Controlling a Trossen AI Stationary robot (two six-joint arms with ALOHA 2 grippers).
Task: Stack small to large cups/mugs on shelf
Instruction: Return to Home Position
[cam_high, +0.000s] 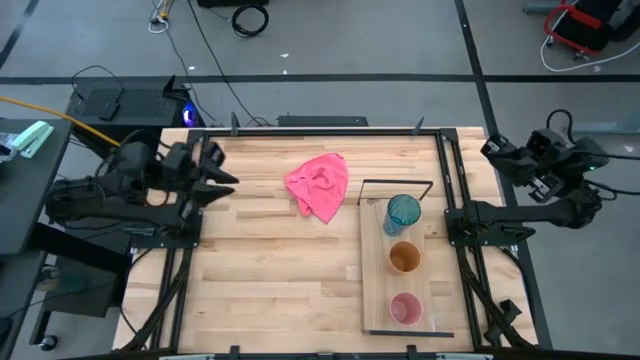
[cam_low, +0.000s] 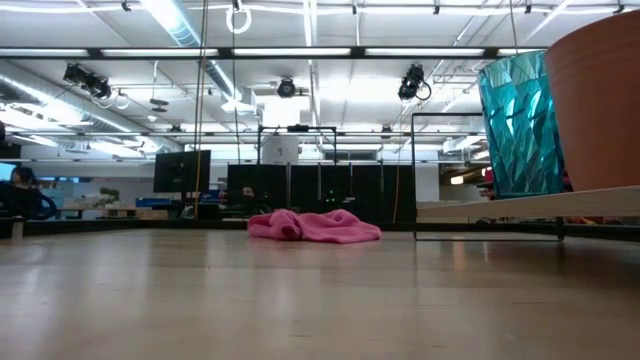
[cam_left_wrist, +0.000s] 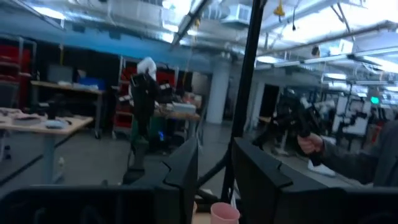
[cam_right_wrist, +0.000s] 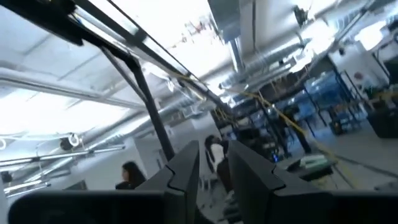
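Three cups stand upright in a row on the pale wood shelf board (cam_high: 375, 290) at the table's right. The teal-blue cup (cam_high: 403, 212) is at the far end, the orange-brown cup (cam_high: 404, 258) in the middle, and the small pink cup (cam_high: 405, 308) at the near end. The low view shows the teal cup (cam_low: 520, 125) and the orange cup (cam_low: 600, 95) on the board (cam_low: 500, 210). A thin black wire frame (cam_high: 395, 183) stands at the board's far end. My left gripper (cam_high: 228, 178) is open and empty above the table's left edge. My right gripper (cam_high: 490, 148) is open and empty, raised beyond the table's far right corner.
A crumpled pink cloth (cam_high: 320, 185) lies on the tabletop at the far middle, left of the shelf, and also shows in the low view (cam_low: 315, 226). Black frame rails run along the table's left and right sides. Bare planks lie between the cloth and the near edge.
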